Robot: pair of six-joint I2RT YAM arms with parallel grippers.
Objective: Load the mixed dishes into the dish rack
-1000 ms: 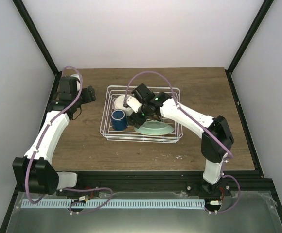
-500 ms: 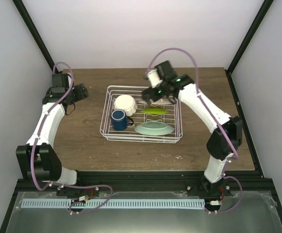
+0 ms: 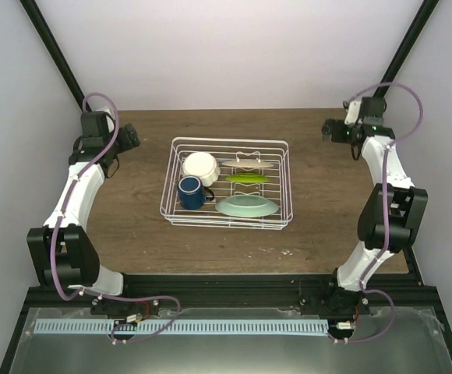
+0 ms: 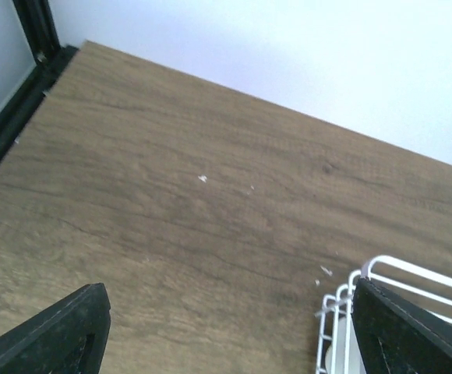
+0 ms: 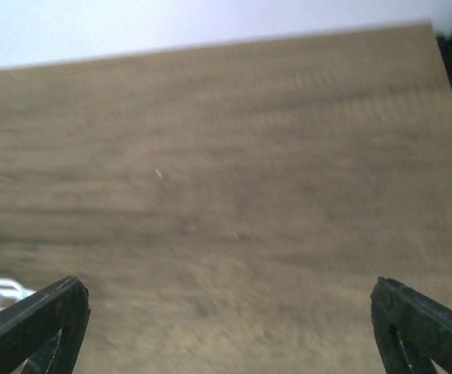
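Note:
The white wire dish rack (image 3: 167, 195) stands mid-table. In it are the cream scalloped bowl (image 3: 201, 167), the dark blue mug (image 3: 190, 192), the pale mint-green plate (image 3: 247, 206), the lime-green dish (image 3: 247, 179) and the flat cream plate (image 3: 251, 164). My left gripper (image 3: 129, 139) is open and empty, hovering left of the rack near the back left corner. My right gripper (image 3: 328, 131) is open and empty, well right of the rack at the back right. The left wrist view shows its gripper (image 4: 227, 292) over bare wood with a rack corner (image 4: 343, 312) at the lower right. The right wrist gripper (image 5: 226, 288) is over bare wood.
The wooden table (image 3: 132, 226) is bounded by black frame posts at the back left (image 3: 54, 54) and back right (image 3: 405, 54), with white walls behind. A black rail (image 3: 249, 284) runs along the near edge.
My right arm has drawn back from the rack to the back right corner, leaving the cream plate in the rack's back row. My left arm has shifted slightly toward the back left.

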